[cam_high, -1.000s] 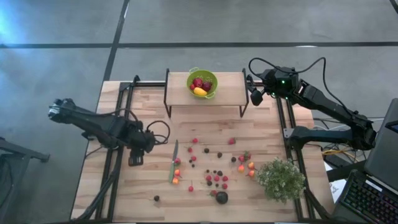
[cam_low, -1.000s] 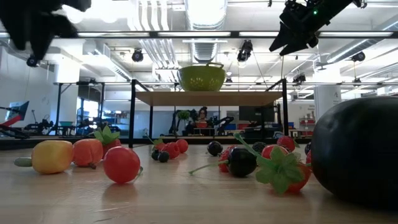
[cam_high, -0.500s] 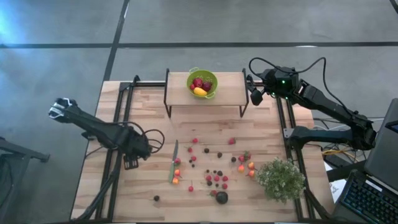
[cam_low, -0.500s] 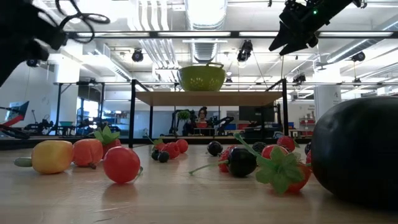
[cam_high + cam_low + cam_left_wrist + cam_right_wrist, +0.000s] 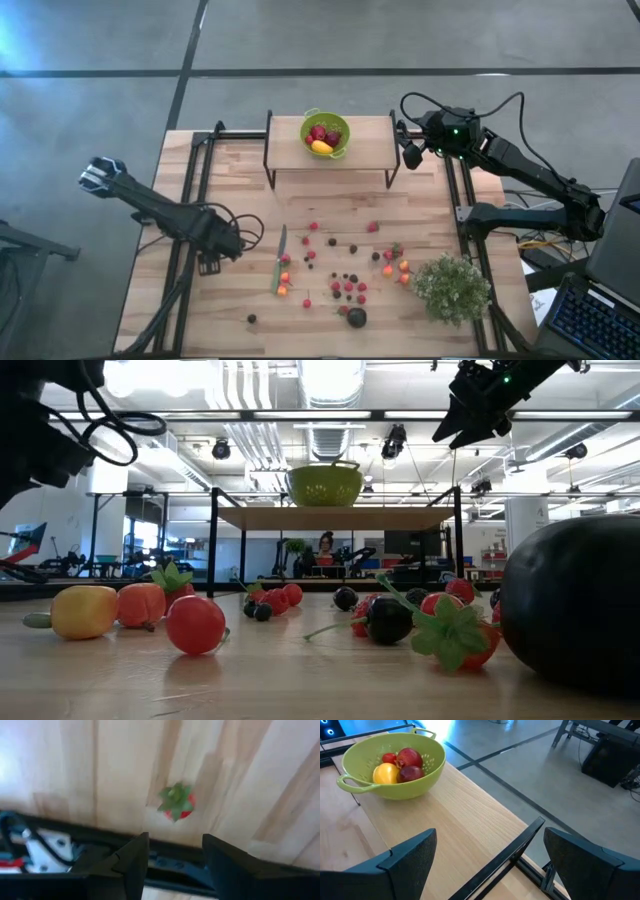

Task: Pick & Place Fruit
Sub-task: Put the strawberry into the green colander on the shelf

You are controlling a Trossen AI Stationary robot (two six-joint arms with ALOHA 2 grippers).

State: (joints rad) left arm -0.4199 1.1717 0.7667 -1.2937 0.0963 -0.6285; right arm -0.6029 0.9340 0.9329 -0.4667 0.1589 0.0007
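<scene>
Many small fruit pieces (image 5: 340, 272), mostly red, some dark, a few orange, lie scattered on the wooden table's middle, with one bigger dark round fruit (image 5: 356, 317) near the front. My left gripper (image 5: 209, 266) hangs open over the table's left side, pointing down. Below its fingers a small red strawberry (image 5: 175, 805) with a green top lies on the wood beside the black rail; the arm hides it in the high view. My right gripper (image 5: 409, 157) waits open in the air at the far right, facing a green colander (image 5: 395, 765) that holds fruit.
The colander (image 5: 325, 133) stands on a raised wooden shelf (image 5: 370, 150) at the table's far middle. A green-handled knife (image 5: 280, 260) lies left of the fruit. A bushy pale-green plant (image 5: 452, 288) stands at the near right. Black rails (image 5: 185, 250) run along both sides.
My left gripper has come down and moved a little toward the table's near-left corner, staying open. The right arm and the fruit have kept still.
</scene>
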